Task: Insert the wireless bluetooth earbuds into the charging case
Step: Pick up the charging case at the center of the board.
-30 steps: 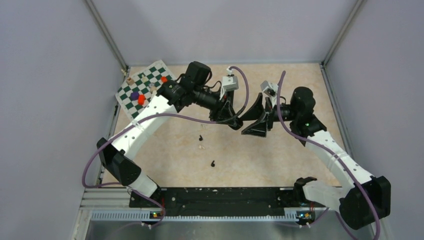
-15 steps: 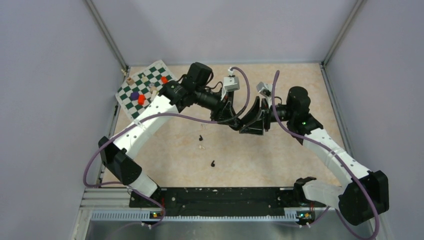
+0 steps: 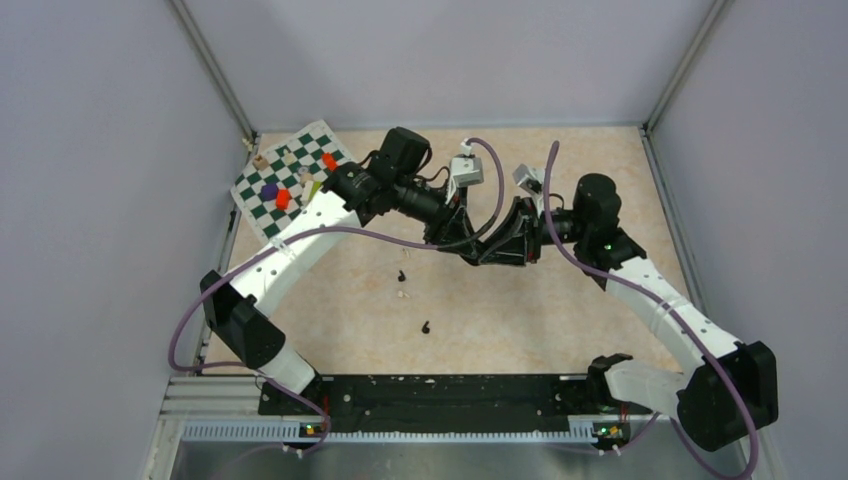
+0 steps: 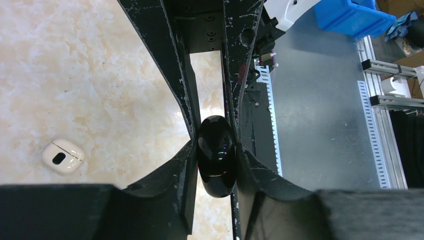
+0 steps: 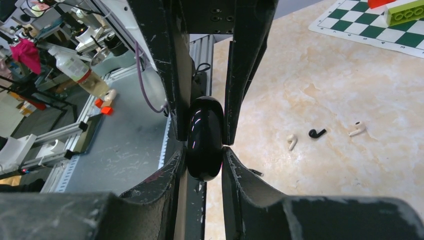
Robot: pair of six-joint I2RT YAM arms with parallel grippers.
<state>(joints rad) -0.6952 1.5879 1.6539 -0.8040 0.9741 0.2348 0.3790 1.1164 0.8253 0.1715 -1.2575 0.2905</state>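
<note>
A glossy black charging case hangs above the table, closed, with both grippers on it. My left gripper is shut on it, and my right gripper presses its other end from the opposite side. In the top view the two grippers meet fingertip to fingertip over the table's middle. Loose earbuds lie on the table: a black one, a whitish one and another black one. The right wrist view shows two whitish buds and a black one.
A closed white case lies on the table to the left of my left fingers. A green-and-white chessboard with coloured blocks sits at the back left. Grey walls enclose the table, and a black rail runs along its near edge.
My right gripper has closed its fingers on the black case. The left gripper has kept its grip, shifting slightly right.
</note>
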